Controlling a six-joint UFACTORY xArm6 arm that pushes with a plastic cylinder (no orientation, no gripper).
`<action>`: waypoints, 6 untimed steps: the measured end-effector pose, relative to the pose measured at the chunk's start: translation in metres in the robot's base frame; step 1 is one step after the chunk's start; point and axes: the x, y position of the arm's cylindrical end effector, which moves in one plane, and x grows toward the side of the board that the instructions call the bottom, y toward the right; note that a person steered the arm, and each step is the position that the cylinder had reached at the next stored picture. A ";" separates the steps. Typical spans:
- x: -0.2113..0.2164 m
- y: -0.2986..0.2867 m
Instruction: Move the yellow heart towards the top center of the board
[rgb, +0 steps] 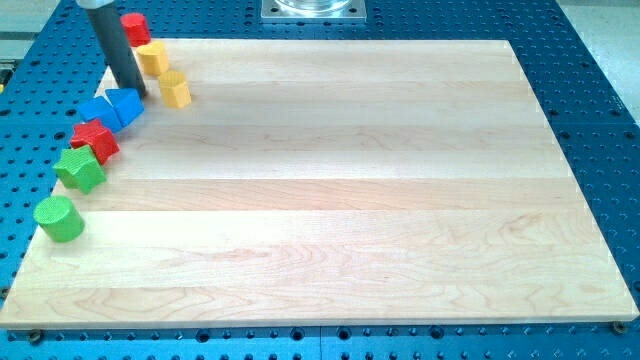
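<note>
Eight small coloured blocks crowd the view's left edge of the pale wooden board (330, 200), and the rest of that board lies bare. There is no claw on this arm to be apart or together: it ends in a straight dark rod, and my tip (137, 94) rests on the board at the view's upper left, just above the blue wedge-shaped block (125, 104) and just left of the lower of two yellow blocks. That lower yellow block (175, 90) looks to me like a hexagon, though its shape is too small to read with certainty; the other yellow block (152, 57), the heart, sits just above it, with a red cylinder-like block (135, 28) at the corner. A second blue block (96, 112) touches the wedge, and below them run a red star-like block (95, 140), a green star-like block (80, 169) and a green cylinder (59, 218). The heart is far from the top centre, so the task seems barely begun. The risk is the crowding: a push toward the view's right from here could catch the heart off-centre and spin it away, or drag the lower yellow block along, since the two stand nearly touching. A slanted stroke might also nudge the blue wedge.
</note>
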 end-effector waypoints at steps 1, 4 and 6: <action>-0.027 -0.019; -0.042 0.188; -0.076 0.140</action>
